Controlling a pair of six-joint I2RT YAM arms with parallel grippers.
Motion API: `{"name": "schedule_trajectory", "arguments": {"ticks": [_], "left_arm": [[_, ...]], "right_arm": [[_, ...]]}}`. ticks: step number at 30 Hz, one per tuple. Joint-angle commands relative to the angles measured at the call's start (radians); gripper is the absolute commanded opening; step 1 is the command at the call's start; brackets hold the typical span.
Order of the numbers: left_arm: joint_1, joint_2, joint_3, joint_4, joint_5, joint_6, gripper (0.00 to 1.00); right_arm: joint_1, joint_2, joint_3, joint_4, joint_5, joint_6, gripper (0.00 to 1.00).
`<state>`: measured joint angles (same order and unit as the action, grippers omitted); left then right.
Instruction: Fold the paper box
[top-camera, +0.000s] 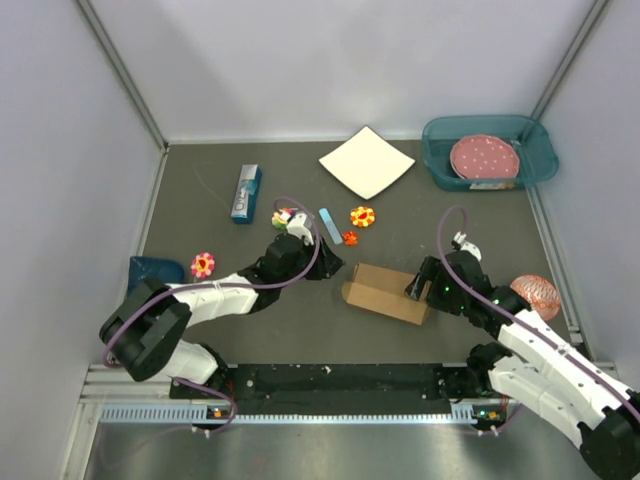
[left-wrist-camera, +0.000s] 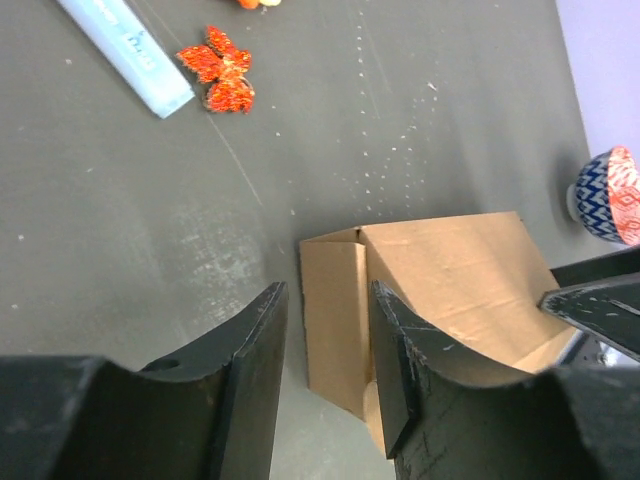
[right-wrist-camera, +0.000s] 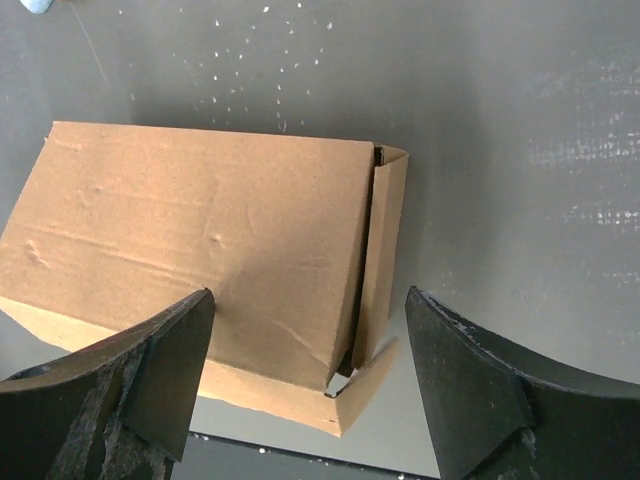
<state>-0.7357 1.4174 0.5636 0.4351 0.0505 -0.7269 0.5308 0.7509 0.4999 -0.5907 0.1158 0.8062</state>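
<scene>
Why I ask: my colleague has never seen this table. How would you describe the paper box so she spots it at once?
On the dark table, look toward the near edge, right of centre. The paper box lies there. It is the only plain brown cardboard item, unlike the small blue carton and the white square sheet farther back.

White arm links (top-camera: 210, 297), black joints (top-camera: 280, 262), purple cables (top-camera: 441, 230); left hand (left-wrist-camera: 325, 300) black, scuffed.

Dark grey surface (top-camera: 200, 200) carrying the paper box (top-camera: 385, 292); behind it a white sheet (top-camera: 366, 161), blue carton (top-camera: 246, 193) and teal tray (top-camera: 436, 165).
</scene>
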Motion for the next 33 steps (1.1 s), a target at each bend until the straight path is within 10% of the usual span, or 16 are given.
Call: {"name": "schedule_trajectory", "arguments": {"ticks": [1, 33], "left_arm": [[0.004, -0.005, 0.068, 0.013, 0.099, -0.029, 0.44], [-0.051, 0.104, 0.134, -0.122, 0.250, 0.004, 0.39]], "right_arm": [[-0.015, -0.008, -0.018, 0.015, -0.002, 0.024, 0.78], [-0.066, 0.062, 0.029, 0.072, -0.093, 0.015, 0.81]]}}
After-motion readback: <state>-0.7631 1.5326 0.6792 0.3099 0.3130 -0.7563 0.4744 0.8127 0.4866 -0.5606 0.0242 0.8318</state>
